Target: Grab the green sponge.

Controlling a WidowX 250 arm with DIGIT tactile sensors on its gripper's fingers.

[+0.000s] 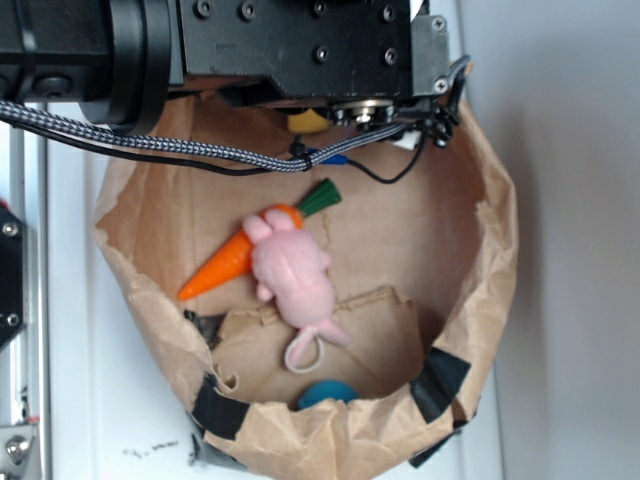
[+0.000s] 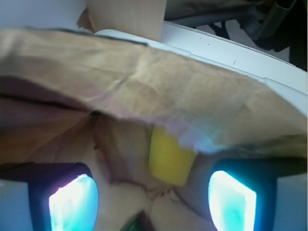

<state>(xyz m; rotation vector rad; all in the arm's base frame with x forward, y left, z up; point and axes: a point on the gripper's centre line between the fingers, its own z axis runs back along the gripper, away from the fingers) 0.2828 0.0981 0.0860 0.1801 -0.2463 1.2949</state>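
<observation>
The green sponge (image 2: 168, 161) is a pale yellow foam block on the floor of the brown paper bag, partly under the bag's folded rim. In the wrist view it lies just ahead of my gripper (image 2: 153, 202), between the two glowing pads (image 2: 73, 204), not touching them. The jaws stand wide apart with nothing between them. In the exterior view only a yellow sliver of the sponge (image 1: 307, 122) shows below the black arm body; the gripper's fingers are hidden there.
The paper bag (image 1: 490, 250) has tall crumpled walls. Inside lie an orange carrot toy (image 1: 228, 262) with a green top, a pink plush toy (image 1: 292, 275) and a blue object (image 1: 325, 393) near the front wall. A cable (image 1: 200, 150) hangs across the bag's far side.
</observation>
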